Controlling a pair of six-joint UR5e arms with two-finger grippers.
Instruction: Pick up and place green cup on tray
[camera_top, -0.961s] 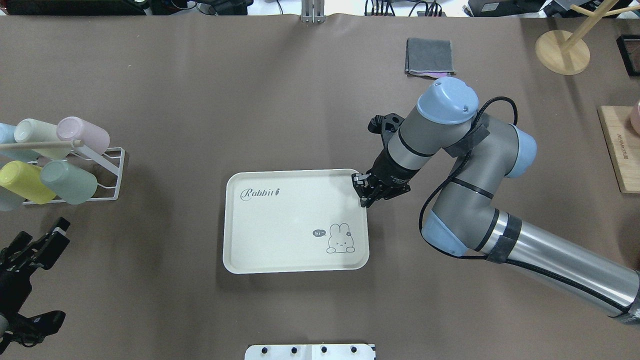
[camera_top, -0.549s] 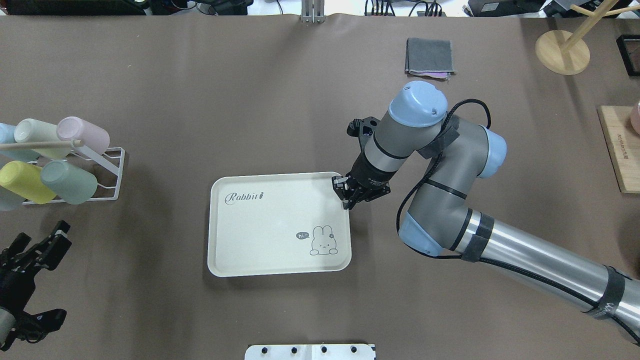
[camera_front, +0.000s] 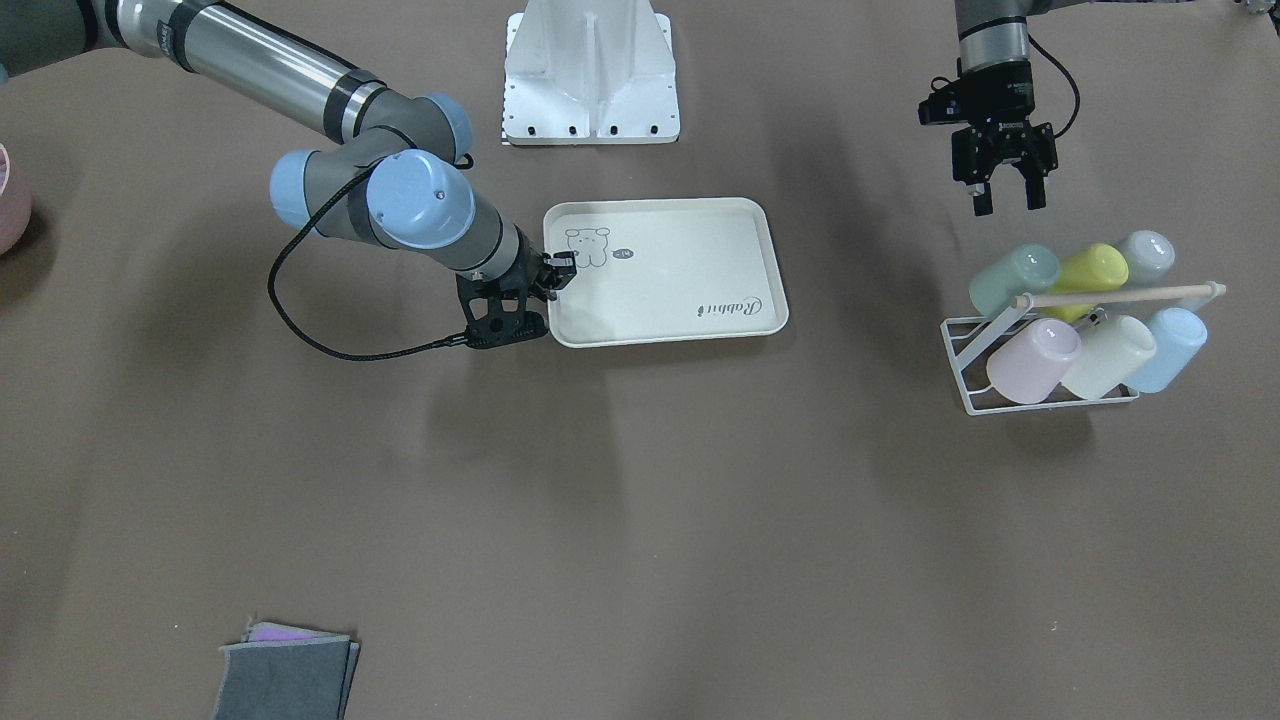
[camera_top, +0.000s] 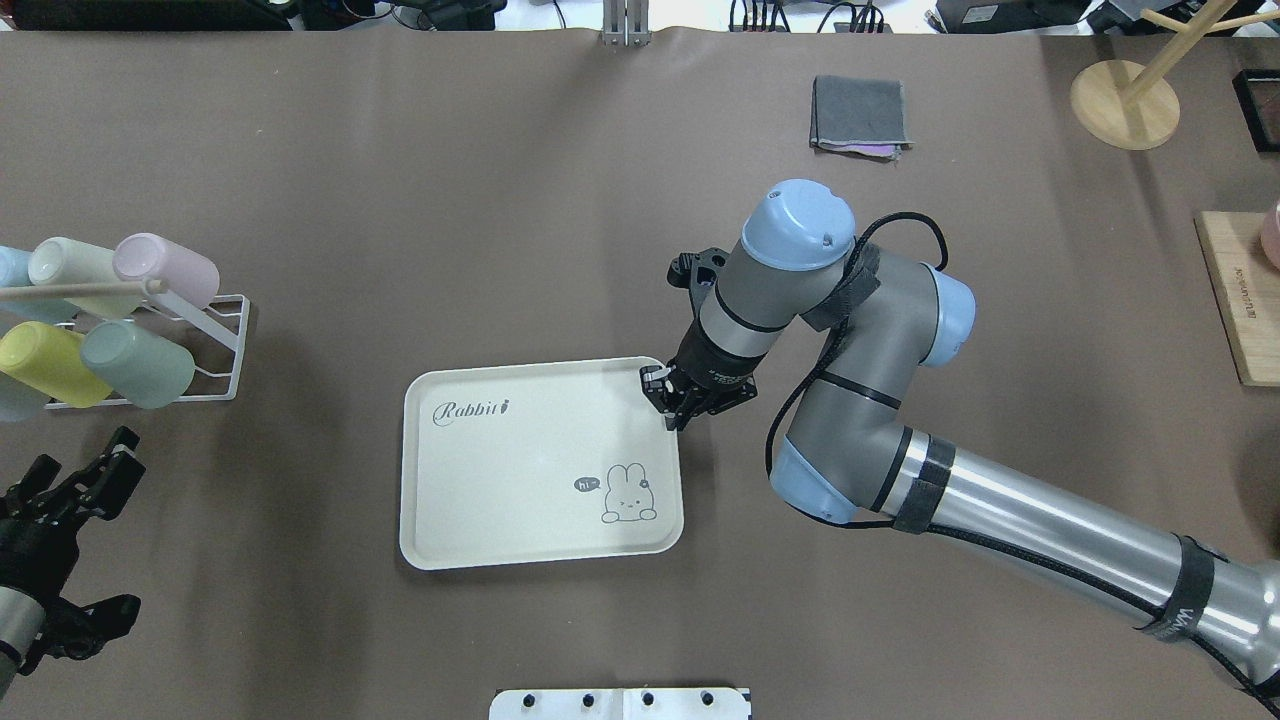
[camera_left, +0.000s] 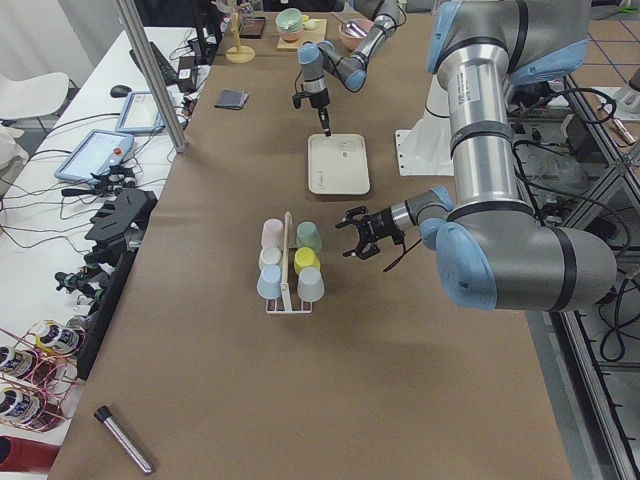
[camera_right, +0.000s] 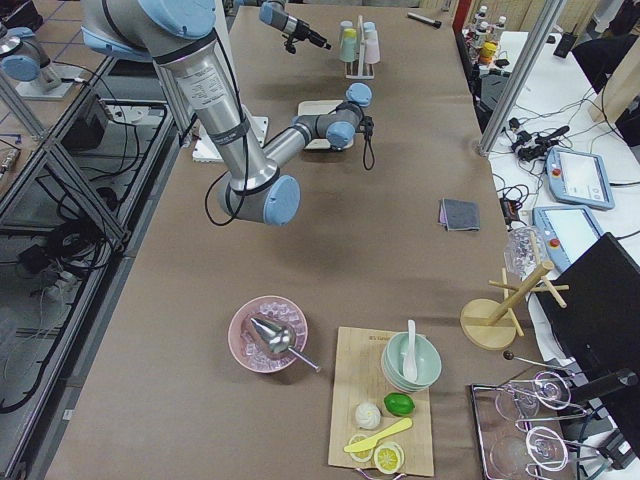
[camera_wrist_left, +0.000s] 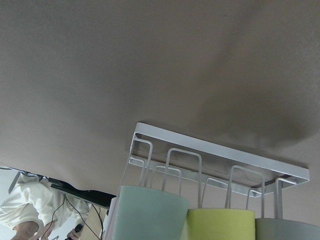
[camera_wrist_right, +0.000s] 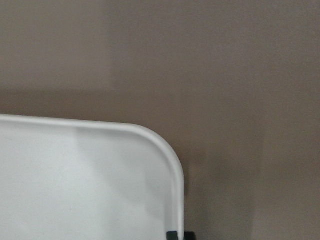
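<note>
In front-facing view:
- Right gripper (camera_front: 558, 275) left of centre, pinching tray (camera_front: 680, 250) rim at lower-left corner, probably for repositioning nearer cups.
- Left gripper (camera_front: 1009, 205) upper right, hanging spread, empty.
- Green cup (camera_front: 1015, 278) lying in rack (camera_front: 968, 408) just below it, awaiting pickup.

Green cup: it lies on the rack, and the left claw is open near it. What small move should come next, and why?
Probably the open left claw should ease forward until it straddles the green cup. That cup lies on the wire rack, on the side nearest the claw, ungrasped, while the right claw grips the tray by its corner.
</note>
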